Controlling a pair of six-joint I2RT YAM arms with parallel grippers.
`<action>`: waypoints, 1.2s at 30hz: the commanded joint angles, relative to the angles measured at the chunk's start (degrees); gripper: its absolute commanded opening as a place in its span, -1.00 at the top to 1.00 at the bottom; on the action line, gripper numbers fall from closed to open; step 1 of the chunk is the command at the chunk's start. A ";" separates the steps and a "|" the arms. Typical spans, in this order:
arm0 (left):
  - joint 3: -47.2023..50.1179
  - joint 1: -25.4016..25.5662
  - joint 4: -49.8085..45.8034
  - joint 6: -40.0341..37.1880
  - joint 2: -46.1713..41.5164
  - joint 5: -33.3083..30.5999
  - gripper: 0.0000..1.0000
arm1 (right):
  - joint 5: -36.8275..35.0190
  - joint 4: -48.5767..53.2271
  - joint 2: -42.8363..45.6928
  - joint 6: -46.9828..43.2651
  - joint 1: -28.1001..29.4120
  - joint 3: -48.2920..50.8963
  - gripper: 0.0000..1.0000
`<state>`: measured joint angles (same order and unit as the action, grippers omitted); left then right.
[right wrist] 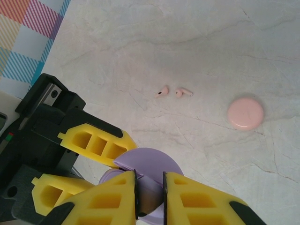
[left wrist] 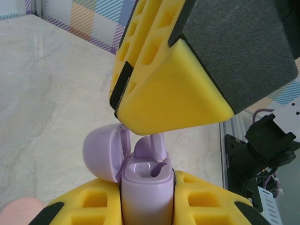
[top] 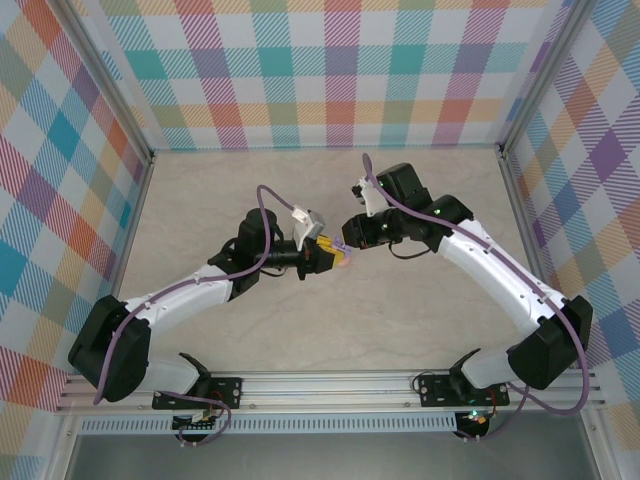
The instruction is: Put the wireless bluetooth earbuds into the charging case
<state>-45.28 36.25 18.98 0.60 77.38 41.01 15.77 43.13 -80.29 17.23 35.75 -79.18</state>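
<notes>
I see my left gripper [left wrist: 146, 206] clamping the open purple case [left wrist: 145, 180], right gripper [right wrist: 150, 190] pinching a purple earbud [left wrist: 157, 143] at its opening

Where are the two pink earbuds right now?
In the right wrist view, the pink earbuds lie side by side on the table, left of the pink round disc and beyond the purple case.

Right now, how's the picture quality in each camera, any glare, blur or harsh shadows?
Top external: even, diffuse light, only faint shadows on the table. Left wrist: a small glare spot inside the open purple charging case; the pink shape in the bottom-left corner is out of focus. Right wrist: the round pink case is crisp, barely shadowed.
</notes>
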 commanded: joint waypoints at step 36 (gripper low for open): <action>-4.40 0.74 0.32 4.77 1.46 -0.32 0.76 | -2.47 2.49 -0.21 -2.53 3.02 -4.17 -0.01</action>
<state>-47.55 36.32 17.91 5.13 78.81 40.18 13.45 45.15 -82.00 14.70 38.26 -81.87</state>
